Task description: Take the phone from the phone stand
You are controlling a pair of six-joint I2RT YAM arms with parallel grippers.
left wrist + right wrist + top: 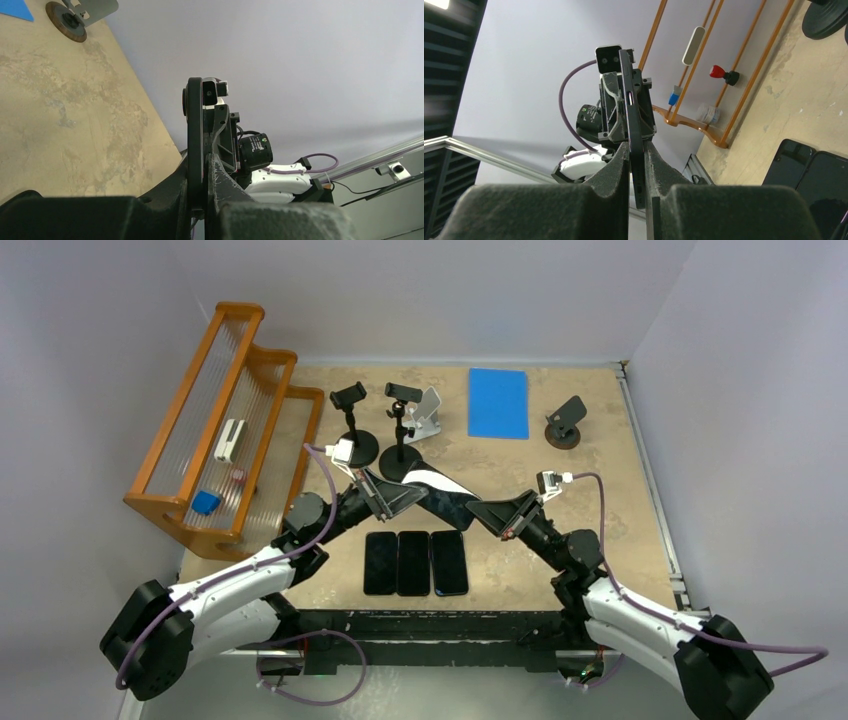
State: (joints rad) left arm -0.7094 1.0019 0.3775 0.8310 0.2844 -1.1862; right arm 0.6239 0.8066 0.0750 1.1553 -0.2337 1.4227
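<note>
Gripping one phone [445, 498] aloft, left claw [402, 497] clamped on it, right claw [487, 512] likewise

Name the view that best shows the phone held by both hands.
Top external: the phone shows its broad face, with left hand and right hand at its ends. Both wrist views catch only its thin edge.

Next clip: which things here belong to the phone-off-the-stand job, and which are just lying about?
Job: phone, gripped by left gripper and right gripper; empty black stands, silver stand, brown stand (which one held it, cannot tell).

Lying about: three phones flat near the arms; blue mat; wooden rack with small items.
</note>
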